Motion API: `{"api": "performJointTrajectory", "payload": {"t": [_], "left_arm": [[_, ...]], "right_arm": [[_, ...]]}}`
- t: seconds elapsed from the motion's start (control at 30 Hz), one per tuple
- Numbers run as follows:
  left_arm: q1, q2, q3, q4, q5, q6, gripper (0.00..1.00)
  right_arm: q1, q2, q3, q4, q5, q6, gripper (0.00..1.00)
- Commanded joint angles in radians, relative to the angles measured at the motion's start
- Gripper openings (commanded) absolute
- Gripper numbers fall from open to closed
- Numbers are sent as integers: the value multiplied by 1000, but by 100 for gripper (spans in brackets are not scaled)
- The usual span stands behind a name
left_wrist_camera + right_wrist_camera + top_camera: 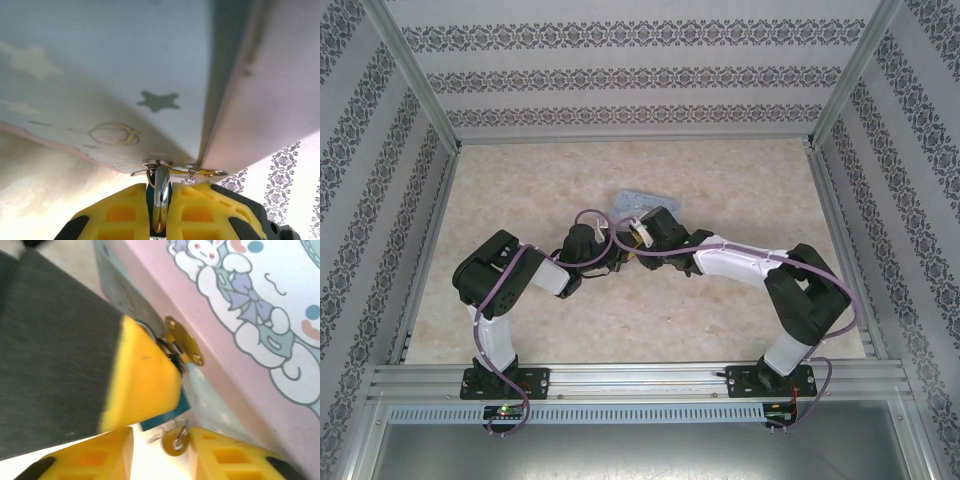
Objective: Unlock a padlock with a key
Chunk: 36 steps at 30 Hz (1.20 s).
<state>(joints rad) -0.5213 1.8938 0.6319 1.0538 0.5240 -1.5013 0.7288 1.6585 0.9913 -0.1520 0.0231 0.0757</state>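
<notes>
Jaws of the left gripper (159, 190) pinch the tiny blue padlock (164, 417) hanging on the pastel-blue cartoon tin box (240, 340), to hold it steady, while those of the right gripper (161, 436) stand a little apart around the small brass key (173, 442).

This is a robot test cell in a lab rather than a lived-in room. Bare aluminium framing (640, 378) boxes in a marble-patterned tabletop (520, 190), and panels papered in ornamental stripes (620, 80) stand as mock walls. A cabled left arm (500, 270) and right arm (740, 262) are bolted along the near edge.
</notes>
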Motion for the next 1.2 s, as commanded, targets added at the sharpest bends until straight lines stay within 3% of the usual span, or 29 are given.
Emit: {"api": "performJointTrajectory", "payload": {"t": [0.0,0.17,0.57,0.97,1.17], "left_arm": [[-8,-4,-14,38,42,27,0],[-8,1,-21,35,41,40,0],[-7,-35,-46,-20,45,93,0],[-18,-46,-99,3,31,98,46],[-17,-102,-108,-34,22,114,61]], "right_arm": [[-30,-107,-49,92,-148,151,43],[-47,-173,-147,152,-212,313,52],[-86,-83,-222,332,-213,540,53],[-248,-4,-255,587,-320,691,53],[-314,61,-179,613,-385,709,53]]}}
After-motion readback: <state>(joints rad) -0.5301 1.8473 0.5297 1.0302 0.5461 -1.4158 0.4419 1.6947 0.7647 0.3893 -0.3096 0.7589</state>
